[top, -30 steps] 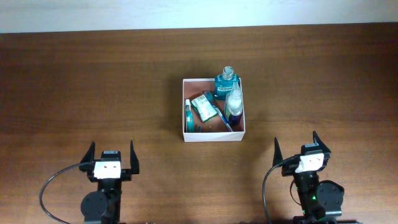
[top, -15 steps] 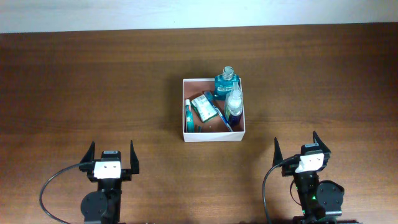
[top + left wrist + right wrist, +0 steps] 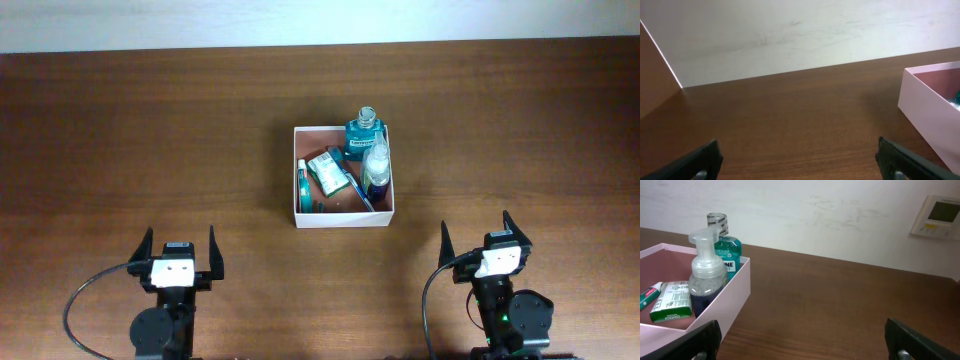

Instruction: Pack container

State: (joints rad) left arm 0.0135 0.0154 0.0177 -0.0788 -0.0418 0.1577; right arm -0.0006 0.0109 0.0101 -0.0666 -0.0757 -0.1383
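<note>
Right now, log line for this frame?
container: holds teal bottle, pump bottle, green box, tube | left hand: open, empty, apart from container | right hand: open, empty, apart from container

Dark wood desk (image 3: 150, 130), white wall (image 3: 790, 30) behind it. I see a teal bottle (image 3: 365, 133) standing upright. Clear pump bottle (image 3: 376, 170) is just beside it on the side nearer me, green-white pack (image 3: 328, 169) to its left and nearer me, beige wall panel (image 3: 938, 215) well to its right.
</note>
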